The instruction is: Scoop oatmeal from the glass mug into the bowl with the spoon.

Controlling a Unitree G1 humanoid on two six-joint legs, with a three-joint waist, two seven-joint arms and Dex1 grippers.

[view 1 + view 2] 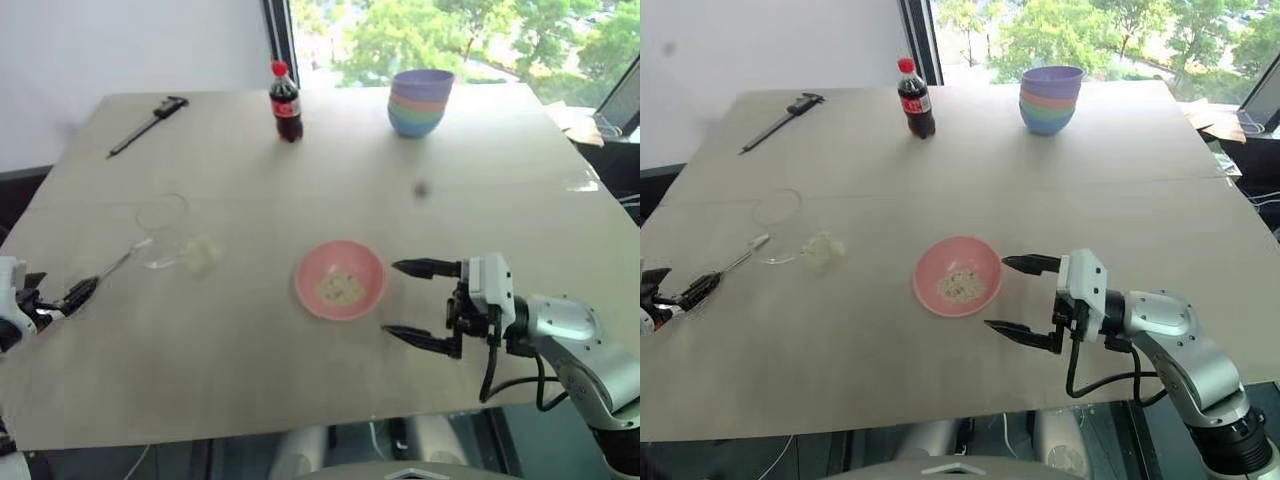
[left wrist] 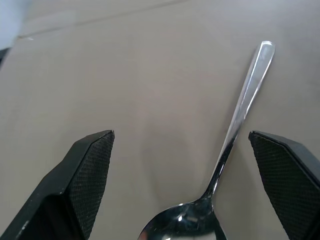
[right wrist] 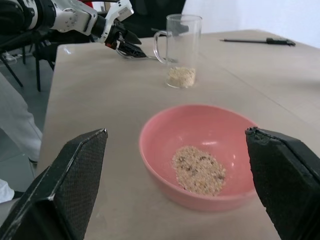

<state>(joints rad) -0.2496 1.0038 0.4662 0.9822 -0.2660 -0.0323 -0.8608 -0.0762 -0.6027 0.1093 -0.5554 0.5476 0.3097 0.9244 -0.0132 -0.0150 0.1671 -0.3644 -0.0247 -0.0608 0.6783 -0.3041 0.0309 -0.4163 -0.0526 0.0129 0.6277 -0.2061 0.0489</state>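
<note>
1. Pincer first: my left pincer (image 2: 182,185) has its black fingers wide apart with nothing between them but air, low over the pale wooden surface (image 1: 300,390) at its left edge. The slim shiny silver metal spoon (image 2: 227,150) lies flat on the surface under it, oval bowl toward the wrist, handle running away and closer to one finger than the other.
2. My right pincer (image 1: 420,305) is also spread and holding nothing, just beside the shallow round pink plastic bowl (image 1: 372,292), one finger to either side of the bowl's near rim line but touching neither.
3. Outward from there: the pink bowl already holds a small heap of pale flaky oatmeal (image 3: 198,170). The small clear glass mug (image 3: 181,50) stands upright between the bowl and the left pincer, more oatmeal at its bottom.
4. I judge the step in hand to be picking up the spoon. To do it well I would shift the left pincer sideways until the handle sits midway, come down flat, and close on the handle, not the slippery bowl end.
5. Thin metal lying flat is hard to pinch; I'd expect it to skid.
</note>
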